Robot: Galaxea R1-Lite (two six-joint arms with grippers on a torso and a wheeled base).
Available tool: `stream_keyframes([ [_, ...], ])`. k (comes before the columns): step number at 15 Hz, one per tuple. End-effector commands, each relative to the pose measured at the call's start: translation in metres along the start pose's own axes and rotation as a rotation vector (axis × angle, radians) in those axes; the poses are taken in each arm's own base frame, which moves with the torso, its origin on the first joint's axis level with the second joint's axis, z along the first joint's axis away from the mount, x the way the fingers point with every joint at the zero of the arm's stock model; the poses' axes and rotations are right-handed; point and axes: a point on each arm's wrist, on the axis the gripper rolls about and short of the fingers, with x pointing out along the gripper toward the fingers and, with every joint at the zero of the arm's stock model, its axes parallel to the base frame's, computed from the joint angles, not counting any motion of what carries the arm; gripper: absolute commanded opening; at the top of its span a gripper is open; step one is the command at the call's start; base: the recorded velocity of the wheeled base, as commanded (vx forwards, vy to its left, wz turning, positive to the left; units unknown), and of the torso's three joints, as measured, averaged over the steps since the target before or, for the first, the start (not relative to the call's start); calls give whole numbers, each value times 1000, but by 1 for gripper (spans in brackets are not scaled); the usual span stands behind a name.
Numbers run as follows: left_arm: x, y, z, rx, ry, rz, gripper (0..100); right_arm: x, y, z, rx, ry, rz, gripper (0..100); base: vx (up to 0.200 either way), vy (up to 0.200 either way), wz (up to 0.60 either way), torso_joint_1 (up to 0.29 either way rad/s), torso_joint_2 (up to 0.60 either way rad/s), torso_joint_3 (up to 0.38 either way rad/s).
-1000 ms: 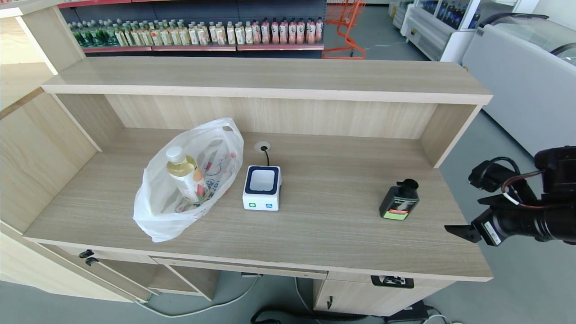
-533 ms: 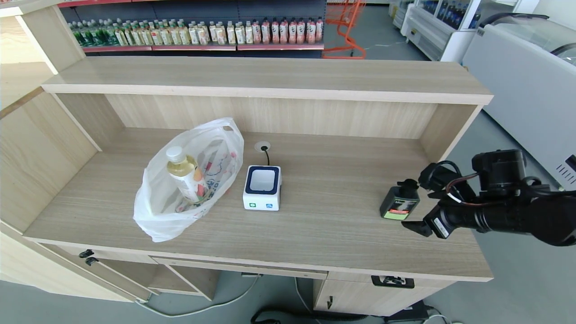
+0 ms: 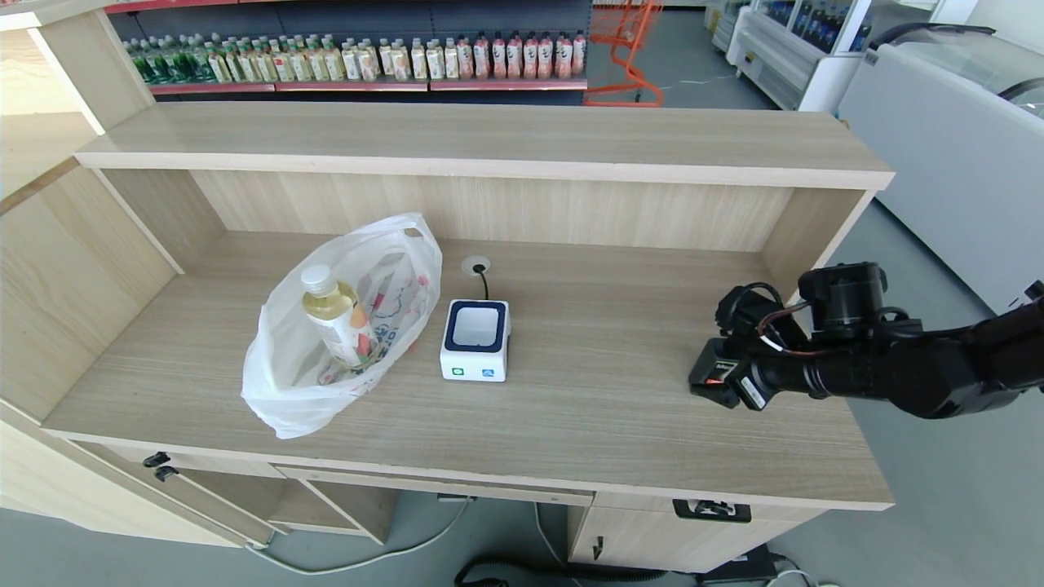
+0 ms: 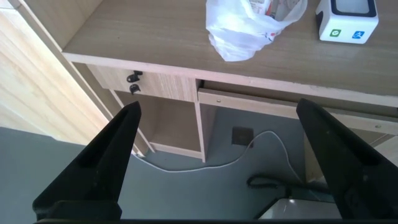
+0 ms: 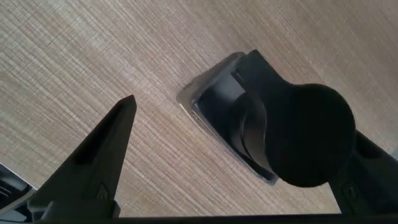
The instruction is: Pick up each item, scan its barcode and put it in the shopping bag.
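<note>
Right end effector (image 3: 719,373) advanced around dark pump bottle (image 5: 214,102).

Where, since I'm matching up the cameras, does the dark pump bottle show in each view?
Head view: the dark pump bottle stands at the counter's right end, right of the scanner.
Left wrist view: the counter's other end, with bag and scanner.
Right wrist view: the bottle from above, mid-picture.
Shared landmark: the wood-grain counter top.
</note>
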Motion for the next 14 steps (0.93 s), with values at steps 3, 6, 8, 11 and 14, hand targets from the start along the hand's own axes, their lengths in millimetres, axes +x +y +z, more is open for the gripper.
stream_keyframes([
  [3, 0, 0, 0, 0, 1, 1, 100, 16, 5, 1, -9, 4, 24, 0, 0, 0, 0, 0, 0, 0],
  [6, 0, 0, 0, 0, 1, 1, 100, 21, 5, 3, -11, -2, 24, 0, 0, 0, 0, 0, 0, 0],
  [8, 0, 0, 0, 0, 1, 1, 100, 22, 5, 3, -11, -1, 25, 0, 0, 0, 0, 0, 0, 0],
  [11, 0, 0, 0, 0, 1, 1, 100, 5, 0, 14, -17, -52, -11, 0, 0, 0, 0, 0, 0, 0],
  [14, 0, 0, 0, 0, 1, 1, 100, -76, 9, 1, -58, -185, -155, 0, 0, 0, 0, 0, 0, 0],
])
